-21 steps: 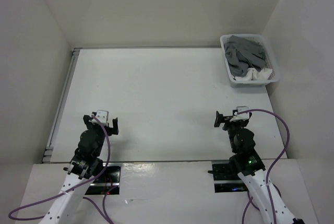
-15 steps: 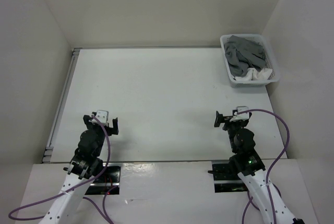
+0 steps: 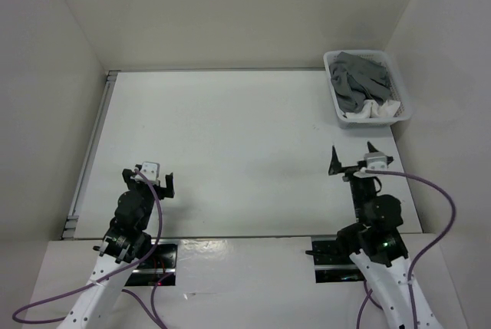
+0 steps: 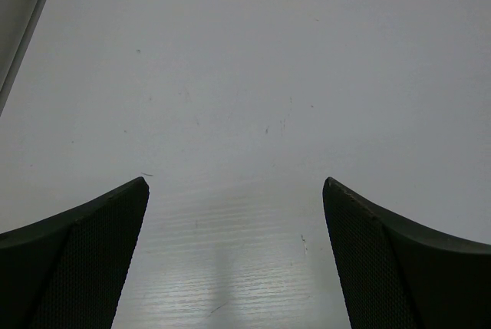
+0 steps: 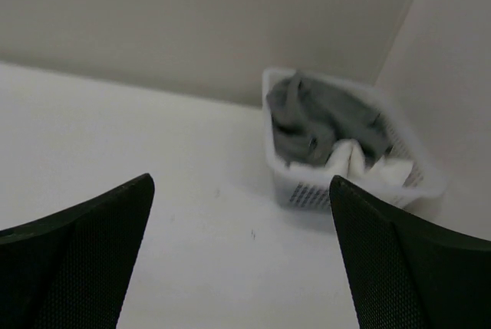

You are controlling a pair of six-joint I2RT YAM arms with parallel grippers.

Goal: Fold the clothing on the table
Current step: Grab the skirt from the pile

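The clothing (image 3: 359, 80) is a crumpled grey bundle lying in the white lattice basket (image 3: 338, 120) at the table's far right corner. In the right wrist view the clothing (image 5: 314, 118) fills most of that basket (image 5: 307, 191). My right gripper (image 3: 352, 152) is open and empty, above the table (image 3: 230, 129) a short way in front of the basket and pointing toward it; its jaws (image 5: 242, 179) stand wide apart. My left gripper (image 3: 148, 178) is open and empty near the front left, over bare table (image 4: 235, 183).
White cloths (image 3: 372, 110) sit at the basket's near end, beside the grey fabric. A metal rail (image 3: 92, 145) runs along the table's left edge. White walls close in the back and both sides, the right wall right behind the basket.
My right arm has swung right and forward, its open gripper now pointing toward the basket. The left arm has not moved.
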